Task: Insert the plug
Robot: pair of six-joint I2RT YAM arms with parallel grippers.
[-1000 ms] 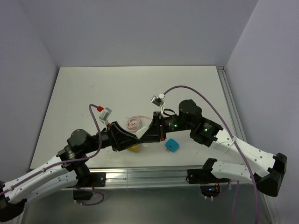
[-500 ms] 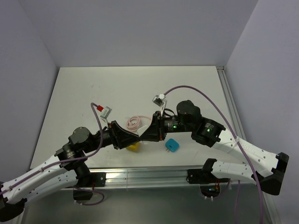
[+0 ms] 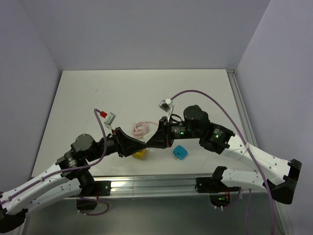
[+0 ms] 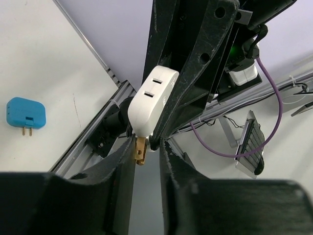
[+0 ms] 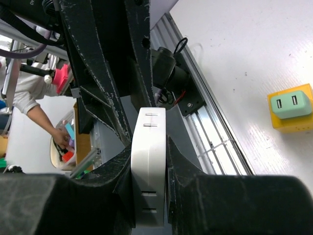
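The plug [image 4: 154, 100] is a flat white block with two slots on its upper face and brass prongs [image 4: 141, 149] at its lower end. My right gripper [image 5: 149, 147] is shut on its flat sides, holding it [image 5: 150, 181] above the table's front edge. My left gripper [image 4: 146, 147] faces it from the left. Its fingers stand a narrow gap apart. The prongs sit between the fingertips, against the left finger [image 4: 124, 161]. In the top view the two grippers [image 3: 142, 143] [image 3: 154, 139] meet tip to tip, and the plug is partly hidden between them.
A yellow block holding a green charger [image 5: 292, 107] lies on the table under the grippers [image 3: 140, 154]. A blue plug [image 3: 180, 152] lies to its right, and a coiled pink cable [image 3: 142, 128] lies behind. The table's metal rail [image 3: 156, 183] runs along the front edge.
My left gripper's fingers have narrowed a little around the prongs. The right arm has shifted slightly left, and more of the yellow block shows below the grippers.
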